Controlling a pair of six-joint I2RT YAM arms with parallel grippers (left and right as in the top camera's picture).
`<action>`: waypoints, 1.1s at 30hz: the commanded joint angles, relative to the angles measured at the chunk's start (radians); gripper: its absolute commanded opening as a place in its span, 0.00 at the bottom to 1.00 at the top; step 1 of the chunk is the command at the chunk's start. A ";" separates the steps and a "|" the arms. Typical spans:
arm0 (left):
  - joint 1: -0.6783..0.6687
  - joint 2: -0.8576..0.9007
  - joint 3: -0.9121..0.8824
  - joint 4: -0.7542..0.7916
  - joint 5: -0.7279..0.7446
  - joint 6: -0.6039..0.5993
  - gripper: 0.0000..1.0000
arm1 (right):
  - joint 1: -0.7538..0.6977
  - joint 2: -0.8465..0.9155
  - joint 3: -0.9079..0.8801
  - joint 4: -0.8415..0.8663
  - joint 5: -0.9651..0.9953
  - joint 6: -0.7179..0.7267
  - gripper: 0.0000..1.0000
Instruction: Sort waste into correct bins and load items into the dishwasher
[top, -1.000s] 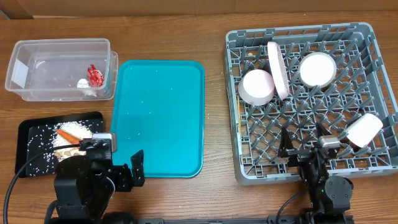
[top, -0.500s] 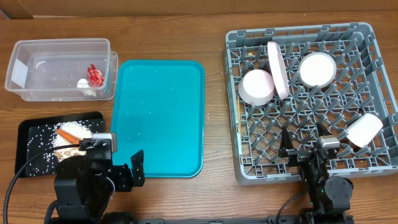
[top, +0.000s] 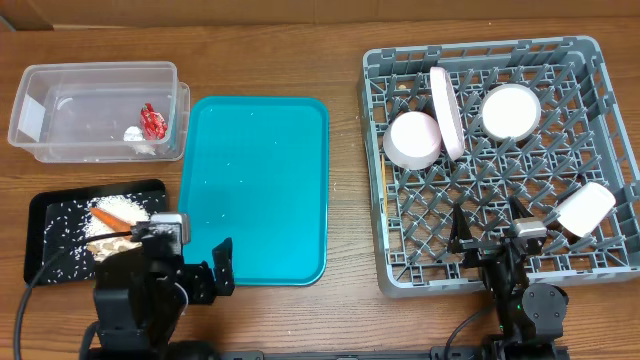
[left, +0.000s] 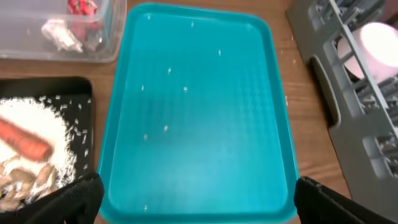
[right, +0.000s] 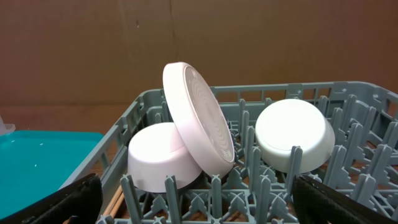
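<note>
The clear tub (top: 60, 85) holds the red wrapper (top: 152, 120) and white scrap (top: 133, 133). The black tray (top: 40, 205) holds rice (top: 118, 205), the carrot (top: 105, 215) and nut pieces (left: 25, 180). The grey rack (top: 480, 50) holds two bowls (top: 413, 140) (top: 510, 112), an upright plate (top: 447, 110) and a cup (top: 585, 208). Chopsticks (right: 112, 202) lie low in the rack's left side. My left gripper (left: 199, 208) is open and empty over the teal tray's near edge. My right gripper (right: 199, 205) is open and empty above the rack's front rows.
The teal tray (top: 255, 190) lies between the bins and the rack, with a few rice grains on it. Bare wooden table surrounds everything. Upright pegs (right: 249, 162) stand right in front of the right gripper.
The left arm has shifted very slightly to the right. Nothing else has moved.
</note>
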 joint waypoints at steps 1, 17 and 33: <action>-0.004 -0.117 -0.152 0.167 -0.015 -0.007 1.00 | 0.005 -0.011 -0.010 0.008 0.013 -0.008 1.00; -0.023 -0.470 -0.792 1.060 -0.195 0.015 1.00 | 0.005 -0.011 -0.010 0.008 0.013 -0.007 1.00; -0.023 -0.469 -0.792 0.945 -0.156 0.012 1.00 | 0.005 -0.011 -0.010 0.008 0.013 -0.008 1.00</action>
